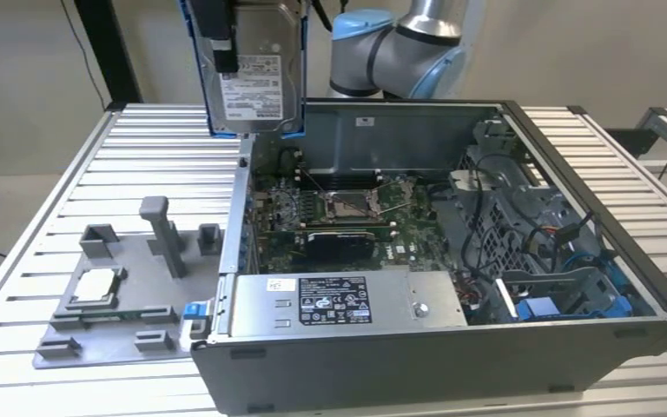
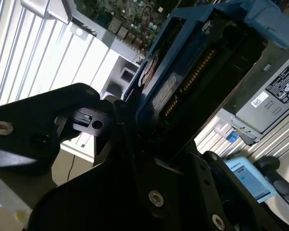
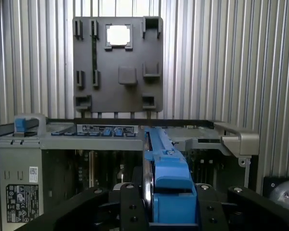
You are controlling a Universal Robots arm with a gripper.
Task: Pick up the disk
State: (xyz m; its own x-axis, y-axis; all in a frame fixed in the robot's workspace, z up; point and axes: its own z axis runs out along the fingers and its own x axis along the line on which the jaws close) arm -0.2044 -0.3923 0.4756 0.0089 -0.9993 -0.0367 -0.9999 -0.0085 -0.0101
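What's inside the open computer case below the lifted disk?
A motherboard with its socket, a grey power-supply box, cables and blue brackets. The box covers whatever lies beneath it. The gripper holds the disk above the case.

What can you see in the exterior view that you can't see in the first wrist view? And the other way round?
The exterior view has the robot arm and the white label on the disk, which hangs high above the open computer case. The first wrist view has the disk edge-on, with the gripper clamped on both sides of its blue carrier. Both have the disk, the case, the grey tray and the little square chip on it.
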